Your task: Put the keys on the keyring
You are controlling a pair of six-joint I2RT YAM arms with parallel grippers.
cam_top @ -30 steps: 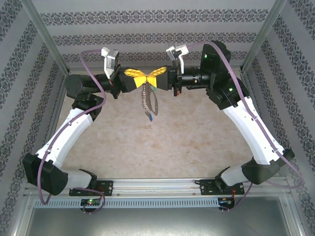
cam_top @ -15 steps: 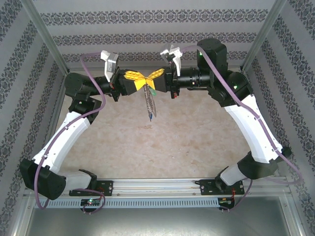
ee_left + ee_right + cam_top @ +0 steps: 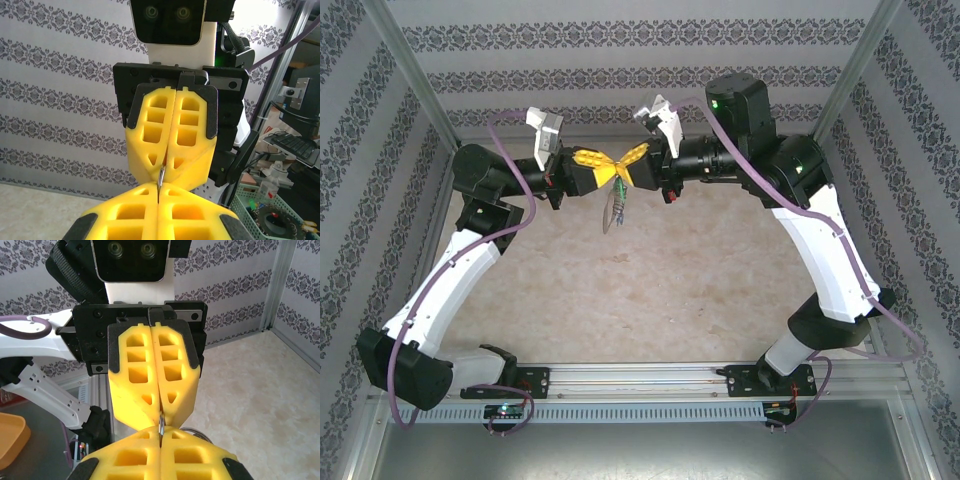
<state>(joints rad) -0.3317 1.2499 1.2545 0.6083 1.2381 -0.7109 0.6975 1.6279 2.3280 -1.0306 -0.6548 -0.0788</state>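
Top external view, near edge: both arm bases are bolted to the mounting rail, and the arms are reached forward and inward over the marbled table.

Farther out, above the table's far half, the left gripper and right gripper are brought tip to tip. The keyring is hung just beneath that meeting point, clear of the table, with its small pieces dangling. It is judged to be held aloft so that it hangs free and can be worked from both sides.

Left wrist view: at the bottom edge, the left arm's own yellow fingers are pressed together with no gap. The keyring's thin grey edge is seen running from their seam straight up into the seam of the opposing gripper, which is likewise closed.

Right wrist view: the same is recorded in mirror. The right arm's own fingers are closed flat, and a grey metal edge is nipped at their tips and at those of the left gripper facing them.

Both grippers are therefore noted as clamped narrow on the metal. A two-sided pinch is judged to steady the loop for threading.

The keys cannot be picked out. A green piece beside the top of the loop is plainly seen.

Beyond, the patterned back wall is noted.
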